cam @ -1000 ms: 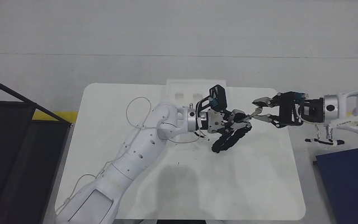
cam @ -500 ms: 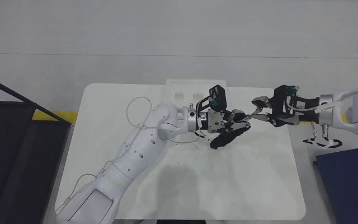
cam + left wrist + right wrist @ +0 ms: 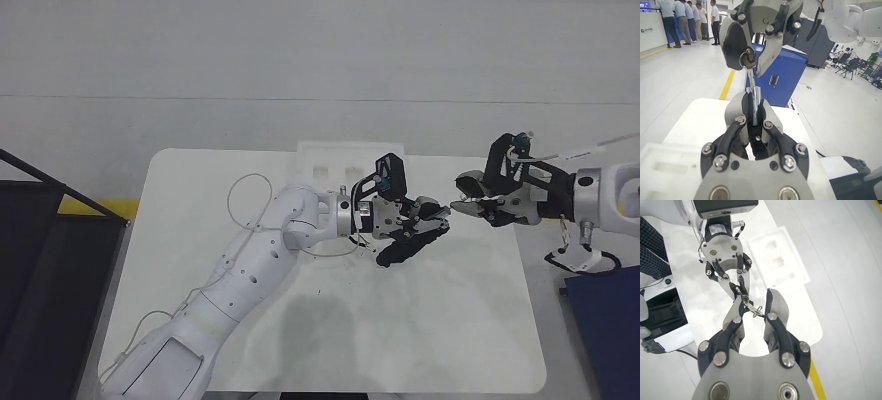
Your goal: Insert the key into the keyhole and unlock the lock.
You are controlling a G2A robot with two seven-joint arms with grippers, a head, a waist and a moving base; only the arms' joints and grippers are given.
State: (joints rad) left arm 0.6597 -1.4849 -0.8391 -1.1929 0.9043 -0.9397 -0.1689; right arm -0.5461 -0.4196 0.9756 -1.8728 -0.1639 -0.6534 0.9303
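Note:
My left gripper [image 3: 437, 213] hangs over the middle of the white table [image 3: 250, 300], shut on a chrome lock cylinder [image 3: 755, 98]. The key [image 3: 748, 60] has its blade tip in the keyhole at the cylinder's end. Its dark head and ring lie between the fingers of my right gripper [image 3: 460, 195], which comes in from the right. In the right wrist view the key [image 3: 752, 308] sits slanted across the right gripper [image 3: 753, 311]. One pad touches the key near the blade and the other touches its ring end. The left gripper [image 3: 738, 291] faces it, tip to tip.
A white foam tray [image 3: 345, 160] with several rectangular pockets lies at the table's far edge, behind the left arm. A blue cabinet [image 3: 610, 330] stands off the table's right side. Both grippers are held above the table top.
The right gripper has rolled about a quarter turn around its own axis with the key between its fingers and has shifted slightly to the right. The left gripper has kept still with the lock.

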